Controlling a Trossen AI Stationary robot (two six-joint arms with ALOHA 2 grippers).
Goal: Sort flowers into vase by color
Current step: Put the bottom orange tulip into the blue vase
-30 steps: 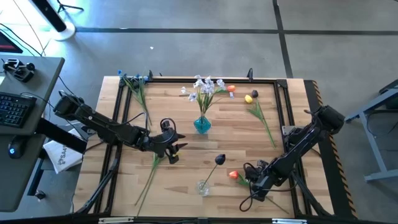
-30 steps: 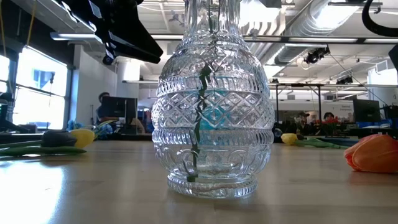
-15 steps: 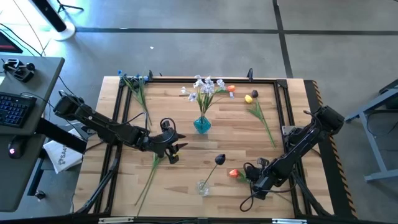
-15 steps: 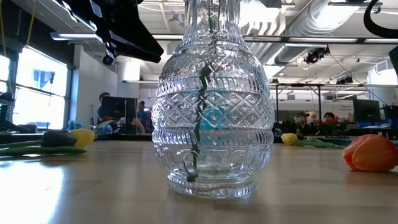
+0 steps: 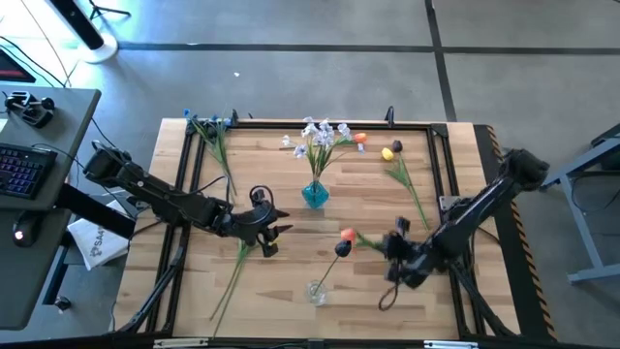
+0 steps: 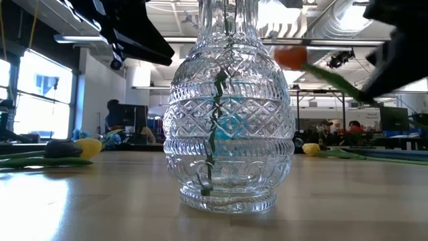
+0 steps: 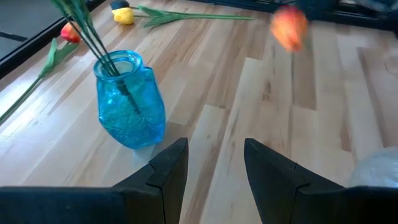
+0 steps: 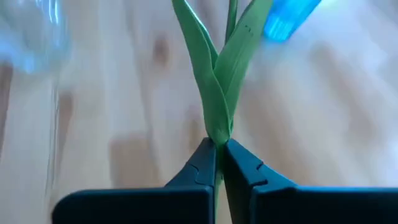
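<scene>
My right gripper (image 5: pixel 392 247) is shut on an orange tulip (image 5: pixel 347 234) near the right front of the table, a little right of the clear vase (image 5: pixel 317 291). That vase holds one dark bud (image 5: pixel 341 249). The blue vase (image 5: pixel 315 194) stands mid-table with white sprays (image 5: pixel 320 136) in it. My left gripper (image 5: pixel 271 233) hovers open left of the blue vase (image 7: pixel 130 102), holding nothing. An orange tulip (image 5: pixel 360 139), a yellow one (image 5: pixel 387 153), blue sprays (image 5: pixel 208 123) and a long-stemmed flower (image 5: pixel 232 276) lie flat on the table. My right gripper pinches the tulip's green stem (image 8: pixel 217 134) between its two fingertips, just where the leaves branch off. The fingers slant downward from the table's right, and the stem runs on ahead of them. The tulip is lifted clear, its blossom (image 6: pixel 291 57) higher than the held part.
A black metal frame (image 5: pixel 194 174) runs around the wooden top. A desk with a keyboard (image 5: pixel 24 170) stands beyond the table's left edge. Bare wood lies between the two vases.
My right gripper has risen and gone toward the table's far edge, turning as it went. The orange tulip, which lay on the table by the near right, is now lifted clear, its blossom up in the air beside the clear vase.
</scene>
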